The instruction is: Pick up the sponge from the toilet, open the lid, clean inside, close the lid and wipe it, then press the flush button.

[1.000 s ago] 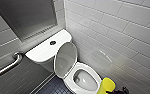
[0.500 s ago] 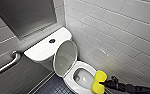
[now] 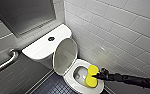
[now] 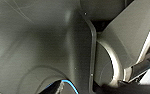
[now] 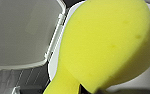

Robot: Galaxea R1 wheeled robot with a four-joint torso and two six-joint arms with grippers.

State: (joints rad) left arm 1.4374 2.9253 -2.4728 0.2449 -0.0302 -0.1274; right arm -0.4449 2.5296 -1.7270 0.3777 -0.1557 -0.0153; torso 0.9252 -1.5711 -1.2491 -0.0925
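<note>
your right tool reaches in from the near right and pinches the sponge at its waist, so the yellow block bulges to either side of the grip. it sits over the rim of the toilet and the open bowl; whether it touches the ceramic i cannot tell. i judge you are at the clean-inside step: the lid stands raised behind the bowl, leaning toward the tank. the next move, as i read it, calls for lowering the sponge onto the inner ceramic and sweeping round without loosening the pinch. farther back, the flush button sits dark in the tank top, and a grab bar runs along the grey tiled wall. no brand, label or writing can be read.
</note>
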